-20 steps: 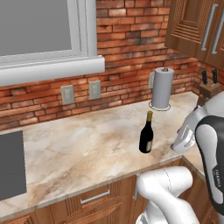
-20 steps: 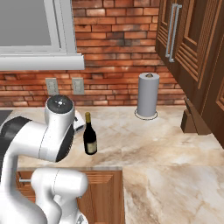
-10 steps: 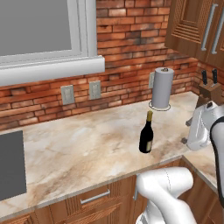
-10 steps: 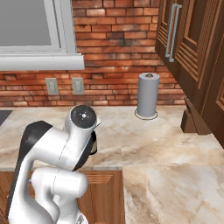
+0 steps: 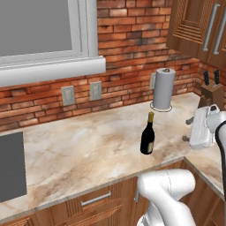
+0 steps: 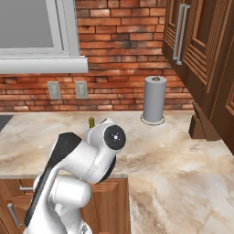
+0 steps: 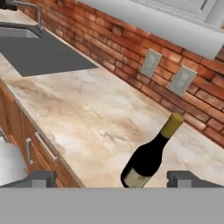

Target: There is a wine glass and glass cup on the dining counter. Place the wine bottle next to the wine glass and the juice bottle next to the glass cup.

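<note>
Dark fingertips [image 7: 38, 178] of the gripper [image 7: 111, 179] stand spread apart, empty, framing the wine bottle [image 7: 148, 155] just ahead. It stands upright, untouched, on the marbled worktop [image 5: 84, 145] below the brick wall [image 5: 132, 39]. Judging by this, neither bottle is placed yet.

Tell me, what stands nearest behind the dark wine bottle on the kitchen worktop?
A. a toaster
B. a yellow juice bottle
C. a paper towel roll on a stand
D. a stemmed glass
C: behind the wine bottle, near the brick wall, a grey paper towel roll stands upright on its round stand.
</note>
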Controlling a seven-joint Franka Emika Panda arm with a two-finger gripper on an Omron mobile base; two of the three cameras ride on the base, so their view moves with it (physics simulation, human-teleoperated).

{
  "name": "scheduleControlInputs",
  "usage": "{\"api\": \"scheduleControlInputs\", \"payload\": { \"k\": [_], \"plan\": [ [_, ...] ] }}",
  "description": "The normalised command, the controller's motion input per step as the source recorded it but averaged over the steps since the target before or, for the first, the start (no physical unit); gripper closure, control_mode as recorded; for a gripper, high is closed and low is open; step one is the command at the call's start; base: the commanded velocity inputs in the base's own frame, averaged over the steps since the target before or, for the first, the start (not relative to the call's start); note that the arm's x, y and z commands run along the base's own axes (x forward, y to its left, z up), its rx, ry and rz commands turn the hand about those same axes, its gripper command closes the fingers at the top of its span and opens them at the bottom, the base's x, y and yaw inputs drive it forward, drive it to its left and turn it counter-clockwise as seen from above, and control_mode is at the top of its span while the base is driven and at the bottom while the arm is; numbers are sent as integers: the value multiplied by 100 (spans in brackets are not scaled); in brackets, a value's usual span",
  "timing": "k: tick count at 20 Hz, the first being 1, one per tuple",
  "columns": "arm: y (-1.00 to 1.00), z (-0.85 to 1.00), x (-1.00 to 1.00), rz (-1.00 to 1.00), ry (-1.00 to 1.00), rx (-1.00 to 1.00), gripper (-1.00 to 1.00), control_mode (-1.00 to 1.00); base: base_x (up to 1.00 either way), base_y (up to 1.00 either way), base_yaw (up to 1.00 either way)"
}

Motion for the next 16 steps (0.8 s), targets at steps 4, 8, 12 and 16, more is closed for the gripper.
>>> {"api": "scheduleControlInputs", "payload": {
  "k": [4, 8, 12, 16],
  "plan": [
    [-2, -25, 47, 3, -3, 18, -100, -100, 0, 0, 0],
    [0, -21, 45, 3, -1, 20, -100, -100, 0, 0, 0],
    [0, -12, 30, 4, 0, 21, -100, -100, 0, 0, 0],
    [2, -14, 22, 1, 0, 7, -100, -100, 0, 0, 0]
  ]
}}
